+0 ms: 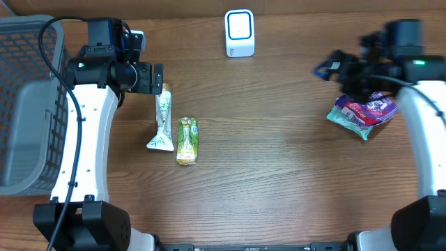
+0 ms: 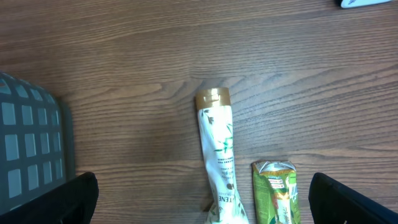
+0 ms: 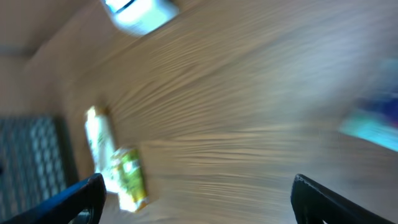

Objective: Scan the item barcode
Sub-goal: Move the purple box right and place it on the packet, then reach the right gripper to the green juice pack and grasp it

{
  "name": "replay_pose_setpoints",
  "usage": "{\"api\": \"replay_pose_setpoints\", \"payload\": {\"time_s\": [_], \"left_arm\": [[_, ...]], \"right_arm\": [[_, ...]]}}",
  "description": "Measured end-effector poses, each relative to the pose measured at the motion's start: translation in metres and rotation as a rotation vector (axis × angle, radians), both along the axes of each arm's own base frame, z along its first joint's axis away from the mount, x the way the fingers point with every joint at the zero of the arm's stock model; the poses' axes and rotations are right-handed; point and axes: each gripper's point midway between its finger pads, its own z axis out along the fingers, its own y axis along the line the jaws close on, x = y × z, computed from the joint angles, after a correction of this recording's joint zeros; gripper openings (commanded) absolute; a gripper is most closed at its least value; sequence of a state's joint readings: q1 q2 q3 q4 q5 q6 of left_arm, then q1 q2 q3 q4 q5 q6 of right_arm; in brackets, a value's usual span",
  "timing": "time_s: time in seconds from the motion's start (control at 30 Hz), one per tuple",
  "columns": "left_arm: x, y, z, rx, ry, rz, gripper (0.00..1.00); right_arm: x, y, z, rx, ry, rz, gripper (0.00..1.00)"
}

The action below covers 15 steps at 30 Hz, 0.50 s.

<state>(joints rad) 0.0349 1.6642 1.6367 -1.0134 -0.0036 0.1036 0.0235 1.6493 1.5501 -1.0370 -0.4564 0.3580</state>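
The left gripper point(image 2: 204, 186) is hovering with jaws spread wide and grasping nothing. The tube point(image 2: 217, 149) is lying directly below it, the pouch point(image 2: 275, 190) just beside. The right gripper point(image 3: 198, 183) is hanging released and empty, with the packet point(image 1: 364, 111) lying under it. The scanner point(image 1: 239, 33) is sitting between both grippers, well apart.

Brown wood-grain table point(image 1: 279, 174) spanning the overhead view, grain running side to side, even diffuse light falling across the surface, short soft shadows lying close beneath objects.
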Motion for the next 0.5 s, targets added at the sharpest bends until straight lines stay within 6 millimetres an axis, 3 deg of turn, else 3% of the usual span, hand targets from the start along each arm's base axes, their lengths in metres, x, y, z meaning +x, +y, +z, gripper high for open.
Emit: {"api": "replay_pose_setpoints", "payload": {"time_s": [0.1,0.13,0.2,0.23,0.27,0.37,0.5], "left_arm": [[0.000,0.000,0.000,0.000,0.000,0.000,1.00],[0.000,0.000,0.000,0.000,0.000,0.000,0.99],[0.000,0.000,0.000,0.000,0.000,0.000,1.00],[0.000,0.000,0.000,0.000,0.000,0.000,1.00],[0.000,0.000,0.000,0.000,0.001,0.000,1.00],[0.000,0.000,0.000,0.000,0.000,0.000,0.99],[0.000,0.000,0.000,0.000,0.000,0.000,1.00]], "right_arm": [[0.001,0.074,-0.005,0.033,-0.036,0.148,0.88],[0.000,0.090,-0.008,0.038,-0.038,0.179,0.87],[-0.005,0.137,-0.025,0.048,-0.029,0.258,0.85],[-0.008,0.151,-0.033,0.047,-0.017,0.281,0.84],[-0.018,0.183,-0.053,0.043,0.007,0.339,0.84],[-0.036,0.235,-0.082,0.038,0.023,0.418,0.84],[-0.062,0.279,-0.107,0.035,0.046,0.491,0.85]]}}
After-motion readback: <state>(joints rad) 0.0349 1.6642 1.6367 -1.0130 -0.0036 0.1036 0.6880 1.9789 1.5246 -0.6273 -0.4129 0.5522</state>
